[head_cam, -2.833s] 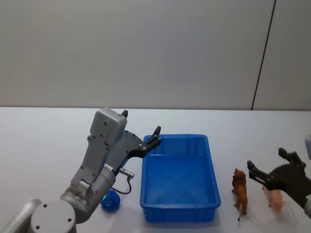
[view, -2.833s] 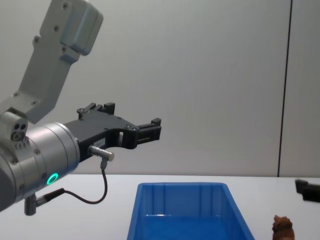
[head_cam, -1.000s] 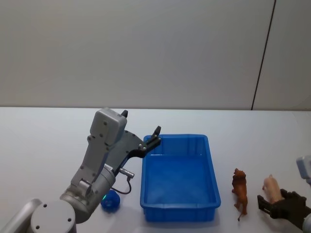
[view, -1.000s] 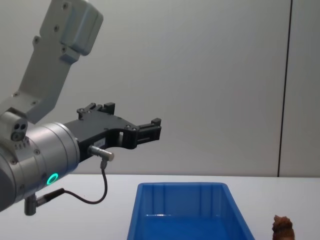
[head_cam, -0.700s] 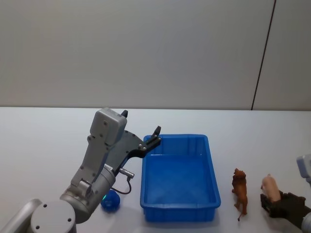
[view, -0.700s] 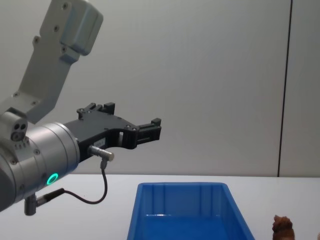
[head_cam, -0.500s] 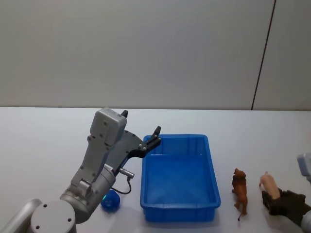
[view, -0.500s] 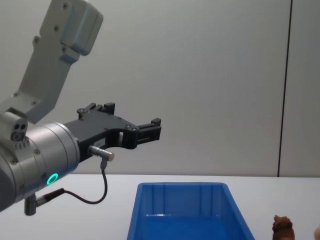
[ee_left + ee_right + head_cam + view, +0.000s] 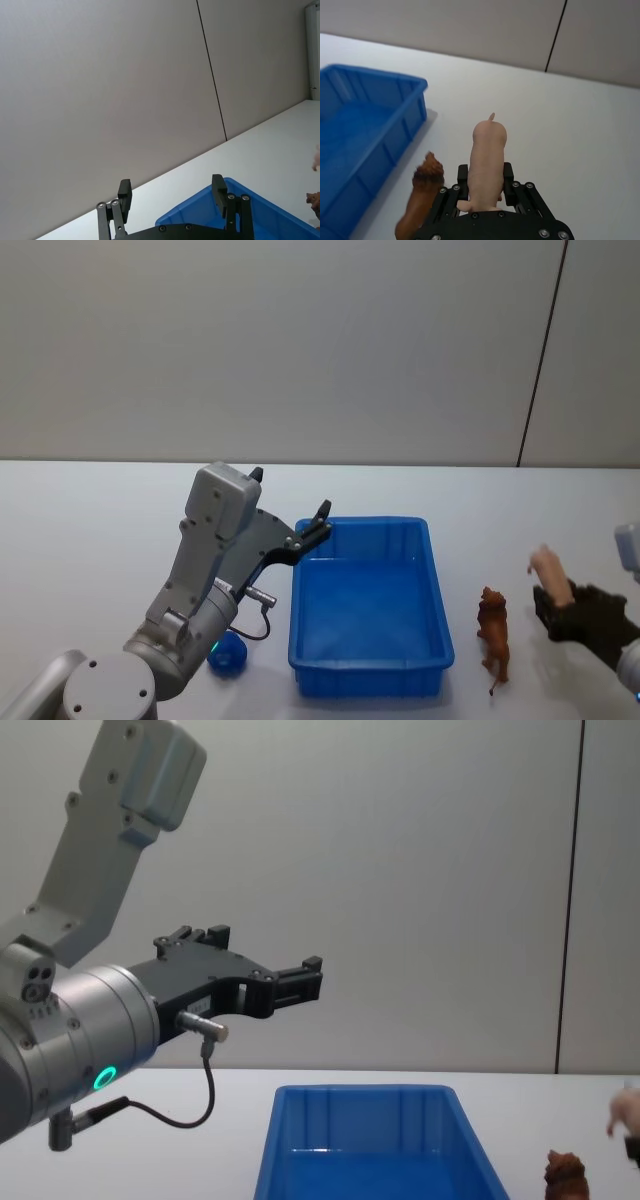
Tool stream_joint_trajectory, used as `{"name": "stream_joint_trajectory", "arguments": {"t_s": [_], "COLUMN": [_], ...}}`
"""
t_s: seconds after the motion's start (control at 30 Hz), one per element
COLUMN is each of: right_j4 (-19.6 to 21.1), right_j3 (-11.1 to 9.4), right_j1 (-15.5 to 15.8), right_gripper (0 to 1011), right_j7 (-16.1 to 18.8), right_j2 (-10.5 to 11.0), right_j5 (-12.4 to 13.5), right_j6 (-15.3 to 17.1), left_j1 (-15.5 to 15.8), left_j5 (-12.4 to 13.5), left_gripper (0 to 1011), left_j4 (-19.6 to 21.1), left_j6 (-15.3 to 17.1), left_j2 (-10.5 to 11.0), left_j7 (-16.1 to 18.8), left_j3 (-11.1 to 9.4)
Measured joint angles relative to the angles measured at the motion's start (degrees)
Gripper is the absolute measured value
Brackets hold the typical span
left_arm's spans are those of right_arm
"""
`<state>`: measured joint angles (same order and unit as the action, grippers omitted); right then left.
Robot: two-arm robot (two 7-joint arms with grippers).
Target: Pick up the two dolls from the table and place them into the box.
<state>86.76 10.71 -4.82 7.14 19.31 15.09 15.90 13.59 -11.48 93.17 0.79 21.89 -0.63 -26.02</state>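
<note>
Two toys sit right of the box [image 9: 370, 605], both outside it. Your right gripper [image 9: 558, 608] has the pink toy [image 9: 550, 578]. The brown toy [image 9: 493, 633] stands upright on the tabletop [image 9: 100, 540] between the box's right wall and that gripper, near the box's front-right corner and not touching it.

Right wrist view: the fingers [image 9: 508, 172] pinch the pink toy [image 9: 487, 150] on both flanks, low on its body. Its long axis points away from the wrist and there's a small pointed tip at the far end. It's held clear of the tabletop. Brown toy [image 9: 422, 192] shows just beside the gripper, on the box side, with the box [image 9: 370, 130] beyond it.

Chest view: the pink toy [image 9: 624, 1106] is at the right edge, higher than the brown toy's head [image 9: 566, 1172]. The box [image 9: 365, 1140] is at bottom centre.

Your left gripper [image 9: 312, 523] hangs in the air above the box's far-left corner, well apart from both toys. Its fingers [image 9: 217, 187] are spread wide with nothing between them. Chest view shows it [image 9: 308, 980] level and pointing toward the right side.

One more item: a blue ball [image 9: 228, 655] lies on the tabletop left of the box's front-left corner, partly hidden by the left arm. You can only make out that it's round and blue.
</note>
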Motion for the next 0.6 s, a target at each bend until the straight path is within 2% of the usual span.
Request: {"name": "stream_joint_trajectory", "arguments": {"t_s": [0.23, 0.6], "right_j4": [2.1, 4.55], "right_j3": [0.19, 1.64], "right_j1": [-1.06, -3.76], "right_gripper": [368, 368], "right_j7": [2.05, 8.75], "right_j2": [-0.21, -1.53], "right_j5": [-1.08, -2.75], "right_j6": [-1.6, -1.65], "left_j1": [0.0, 0.0], "left_j5": [0.0, 0.0], "left_gripper": [1002, 1002], "left_j4": [0.0, 0.0], "left_j6": [0.0, 0.0], "left_j2": [0.0, 0.0], "left_j7": [0.0, 0.0], "left_j3": [0.0, 0.0]}}
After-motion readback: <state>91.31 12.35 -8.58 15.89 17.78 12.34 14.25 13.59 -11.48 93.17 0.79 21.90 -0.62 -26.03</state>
